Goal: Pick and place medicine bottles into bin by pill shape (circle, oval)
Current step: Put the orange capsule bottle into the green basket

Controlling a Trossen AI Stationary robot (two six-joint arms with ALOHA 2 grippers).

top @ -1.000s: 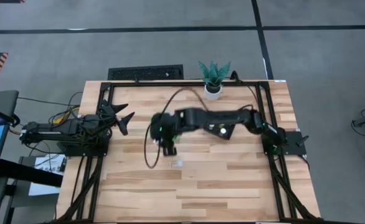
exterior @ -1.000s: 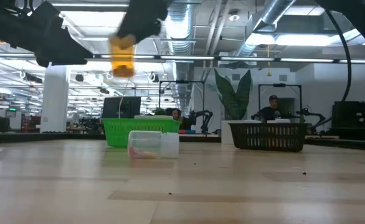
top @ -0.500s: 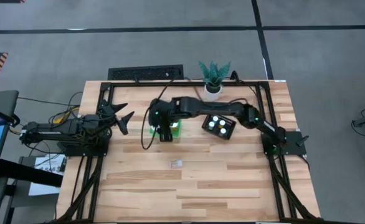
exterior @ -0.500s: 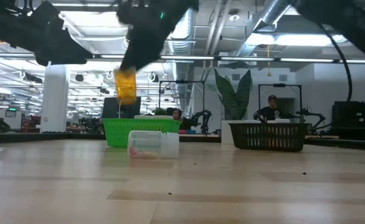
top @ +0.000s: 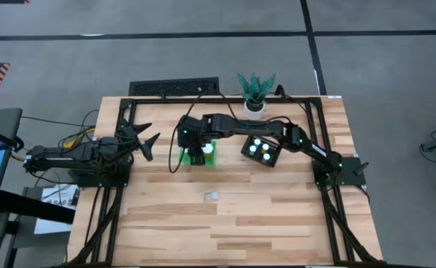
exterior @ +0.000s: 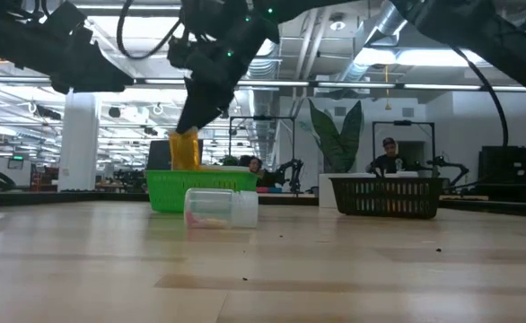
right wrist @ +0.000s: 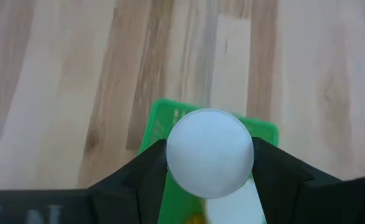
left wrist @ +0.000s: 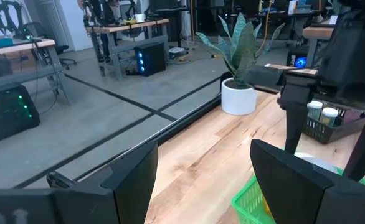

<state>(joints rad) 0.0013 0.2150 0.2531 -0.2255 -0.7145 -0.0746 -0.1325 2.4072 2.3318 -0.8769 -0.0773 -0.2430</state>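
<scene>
- While the right tool [exterior: 189, 135] hangs over the green bin [top: 207, 154] at the far middle of the bench [top: 233, 223], it pinches an amber bottle [exterior: 184, 150] by its white cap [right wrist: 210, 153], not yet let go.
- Just right of it, the black bin [top: 249, 154] already holds at least three capped bottles [top: 261, 147].
- Nearer, one clear bottle [exterior: 220, 207] lies on its side, unsorted; I judge it the last.
- At the bench's left edge the left tool [top: 145, 138] waits, spread wide.
</scene>
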